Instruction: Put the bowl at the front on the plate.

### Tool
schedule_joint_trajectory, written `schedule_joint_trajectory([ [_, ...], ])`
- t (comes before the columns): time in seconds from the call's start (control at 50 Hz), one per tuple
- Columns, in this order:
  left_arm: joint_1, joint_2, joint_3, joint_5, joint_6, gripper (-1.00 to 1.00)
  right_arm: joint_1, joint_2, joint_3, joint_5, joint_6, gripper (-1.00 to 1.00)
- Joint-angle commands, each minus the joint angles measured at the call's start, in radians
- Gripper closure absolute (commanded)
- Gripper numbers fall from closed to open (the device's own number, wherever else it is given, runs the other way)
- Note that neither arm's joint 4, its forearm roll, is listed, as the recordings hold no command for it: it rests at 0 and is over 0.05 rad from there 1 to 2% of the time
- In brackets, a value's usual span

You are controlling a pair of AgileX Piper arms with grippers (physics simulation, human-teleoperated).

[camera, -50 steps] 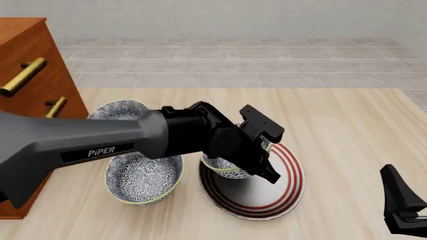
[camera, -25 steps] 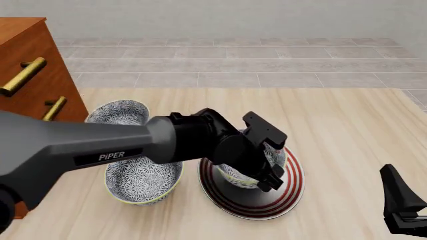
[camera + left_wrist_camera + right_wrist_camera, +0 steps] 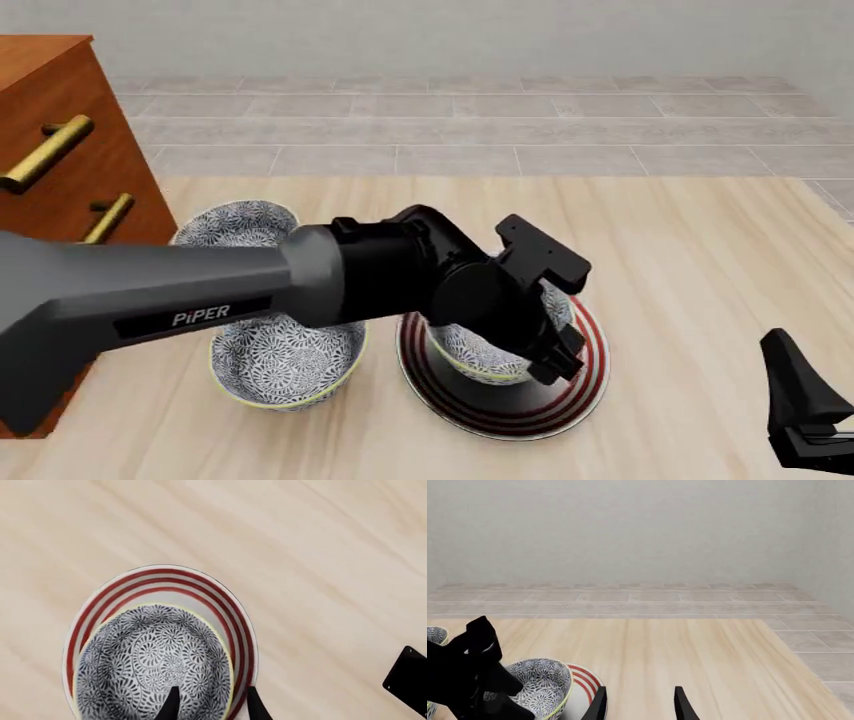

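Blue-and-white floral bowl sat on the red-ringed white plate, mid-table; left end effector was open around its rim. Best next: keep fingers spread, lift straight up. Right end effector was spread, idle.

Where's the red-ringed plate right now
In the front view the plate lies right of center near the table's front edge, under the bowl released by the left claw.

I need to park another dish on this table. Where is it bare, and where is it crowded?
Bare: the tabletop right of the plate and beyond it. Crowded: the left, where two bowls and the left arm sit beside the cabinet.
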Motion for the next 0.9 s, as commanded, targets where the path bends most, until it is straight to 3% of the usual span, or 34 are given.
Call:
schedule_joint_trajectory([
  [0.02,0.017,-0.087,0.037,0.025,0.016,-1.0,0.0,-0.001,0.008,-0.007,0.0,-1.0],
  [0.28,0.053,-0.23,0.129,0.04,0.05,-1.0,0.0,-0.001,0.008,-0.007,0.0,-1.0],
  [0.34,0.033,-0.255,0.114,0.081,0.002,-1.0,0.0,-0.001,0.008,-0.007,0.0,-1.0],
  [0.48,0.066,-0.36,0.16,0.117,0.029,-1.0,0.0,-0.001,0.008,-0.007,0.0,-1.0],
  [0.52,0.054,-0.363,0.142,0.138,-0.013,-1.0,0.0,-0.001,0.008,-0.007,0.0,-1.0],
  [0.62,0.099,-0.47,0.179,0.177,0.018,-1.0,0.0,-0.001,0.008,-0.007,0.0,-1.0],
  [0.9,0.108,-0.607,0.187,0.201,-0.049,-1.0,0.0,-0.001,0.008,-0.007,0.0,-1.0],
])
